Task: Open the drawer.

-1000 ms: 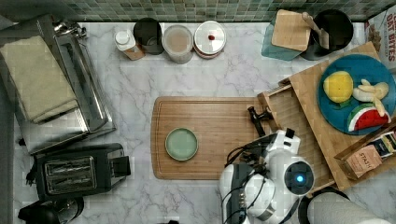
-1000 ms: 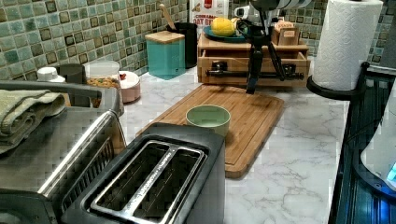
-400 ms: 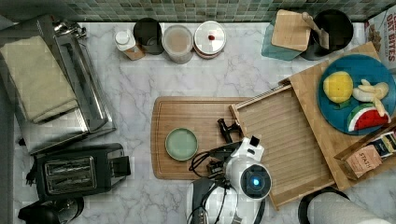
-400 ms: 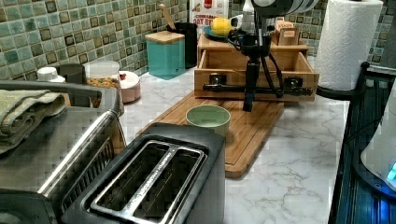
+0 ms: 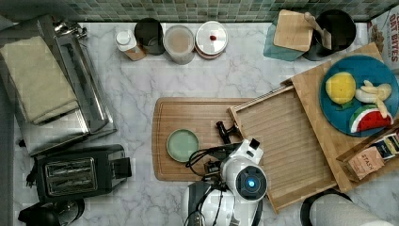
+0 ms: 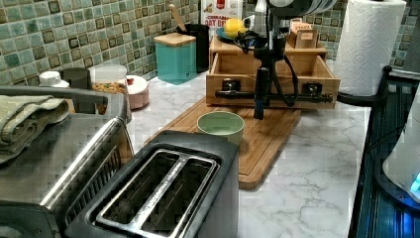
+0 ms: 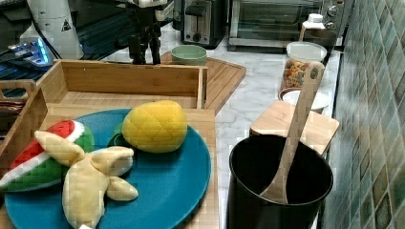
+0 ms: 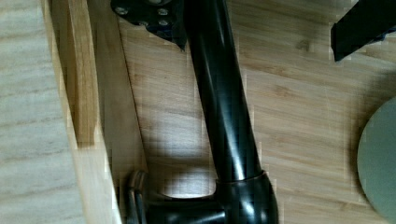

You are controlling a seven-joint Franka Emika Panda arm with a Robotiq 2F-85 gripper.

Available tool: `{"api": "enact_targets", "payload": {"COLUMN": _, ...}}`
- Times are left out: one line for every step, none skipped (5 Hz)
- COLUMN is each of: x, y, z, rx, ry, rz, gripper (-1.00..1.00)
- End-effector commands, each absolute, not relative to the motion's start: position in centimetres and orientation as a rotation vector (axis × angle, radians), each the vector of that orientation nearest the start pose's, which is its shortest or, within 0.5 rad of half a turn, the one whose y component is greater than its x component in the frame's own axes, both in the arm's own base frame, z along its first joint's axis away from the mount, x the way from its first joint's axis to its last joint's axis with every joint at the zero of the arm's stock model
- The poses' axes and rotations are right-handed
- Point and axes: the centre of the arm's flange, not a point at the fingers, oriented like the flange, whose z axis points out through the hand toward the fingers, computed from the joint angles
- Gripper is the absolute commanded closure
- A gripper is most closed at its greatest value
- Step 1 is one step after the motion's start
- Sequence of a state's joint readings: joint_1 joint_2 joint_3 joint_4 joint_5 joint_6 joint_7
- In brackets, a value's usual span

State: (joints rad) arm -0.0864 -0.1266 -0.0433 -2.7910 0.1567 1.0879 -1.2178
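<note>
Top view, drawer: the drawer (image 5: pixel 287 141) stands pulled far out of the wooden stand (image 5: pixel 310 89), its ribbed bottom bare, reaching over the cutting board (image 5: pixel 188 113) from 3 o'clock.
Top view, gripper: the gripper (image 5: pixel 226 132) sits right at the drawer's front edge, on its 9 o'clock side.
Top view, bowl: the green bowl (image 5: pixel 182 145) rests on the board at about 8 o'clock from the gripper, a little apart from it.
Left view, handle: the black bar handle (image 6: pixel 297 97) runs across the drawer front. The gripper hangs straight down across it, tips just above the board, with the bowl at 7 o'clock.
Right view, tool: two dark prongs drop beyond the drawer's far wall, a clear gap between them.
Right view, plate: the blue plate (image 7: pixel 176 176) with toy fruit sits on top of the stand.
Wrist view, grip: the fingers (image 8: pixel 149 14) are spread wide. The bar lies between them, hard against the one nearer the drawer front, well clear of the other.
</note>
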Motion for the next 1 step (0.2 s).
{"api": "enact_targets", "payload": {"x": 34.40, "y": 6.22, "z": 24.75, "rx": -3.020, "ry": -0.681, "rz": 0.045, "gripper": -1.00}}
